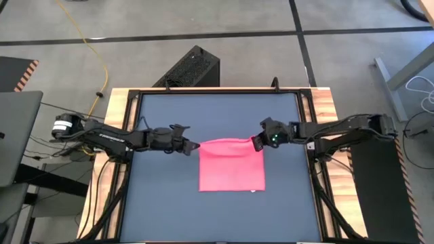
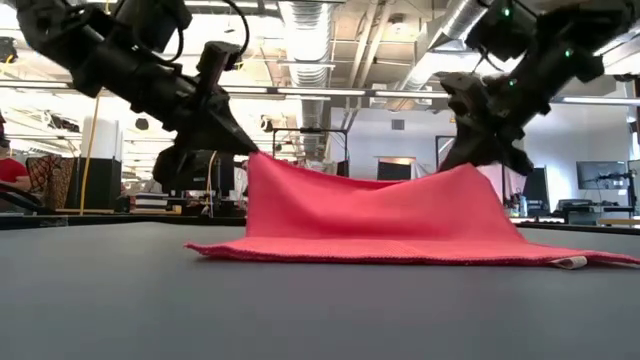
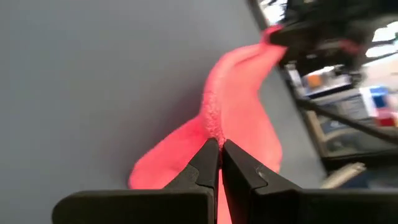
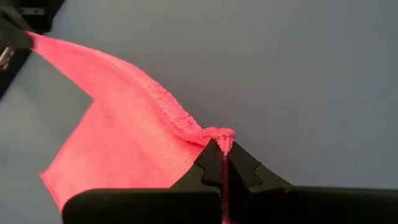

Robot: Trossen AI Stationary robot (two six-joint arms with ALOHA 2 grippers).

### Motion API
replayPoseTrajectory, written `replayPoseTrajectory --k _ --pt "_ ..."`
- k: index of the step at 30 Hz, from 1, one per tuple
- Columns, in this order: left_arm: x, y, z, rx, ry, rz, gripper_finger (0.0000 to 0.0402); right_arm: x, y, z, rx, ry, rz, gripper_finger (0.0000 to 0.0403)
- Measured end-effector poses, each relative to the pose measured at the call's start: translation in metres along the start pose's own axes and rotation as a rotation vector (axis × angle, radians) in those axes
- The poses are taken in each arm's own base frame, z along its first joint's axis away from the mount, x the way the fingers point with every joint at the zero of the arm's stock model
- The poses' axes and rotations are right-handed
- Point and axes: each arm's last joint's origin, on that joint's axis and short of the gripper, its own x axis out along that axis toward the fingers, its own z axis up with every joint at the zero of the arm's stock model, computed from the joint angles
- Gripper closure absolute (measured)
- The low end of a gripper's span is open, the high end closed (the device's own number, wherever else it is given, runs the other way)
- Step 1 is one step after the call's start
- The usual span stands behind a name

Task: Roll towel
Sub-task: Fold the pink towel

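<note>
Dark jointed arms, green lights, black cables.

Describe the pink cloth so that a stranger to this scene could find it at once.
Look at the dark grey tabletop inside the black frame. Near its middle, between the two dark arms, lies a small, thin, bright pink towel. Its far edge is lifted, one corner pinched by the left gripper, the other by the right gripper.

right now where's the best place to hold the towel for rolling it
At the two far corners, one from each side, as it is held now. The left gripper is shut on the towel at one far corner, the right gripper on the other. That edge is lifted and sags slightly between them; the near edge lies flat on the table.
</note>
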Motion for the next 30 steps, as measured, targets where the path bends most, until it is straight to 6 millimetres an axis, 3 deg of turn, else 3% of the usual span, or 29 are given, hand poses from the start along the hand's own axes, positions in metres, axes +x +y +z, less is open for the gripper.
replayPoseTrajectory --k 4,13,22,30 --pt "-0.002 0.003 0.011 0.002 -0.059 -0.090 0.0401 0.004 -0.009 0.007 0.008 -0.028 0.043 0.0385" --pt "-0.002 0.013 0.029 0.019 -0.057 -0.105 0.0401 0.004 -0.021 0.029 -0.034 -0.055 0.139 0.0383" --pt "-0.002 0.010 0.025 0.106 0.005 -0.150 0.0401 0.004 -0.024 0.031 -0.047 0.022 0.225 0.0382" --pt "-0.002 0.005 0.016 0.046 0.074 -0.194 0.0401 0.003 -0.022 0.028 0.008 0.094 0.293 0.0381"
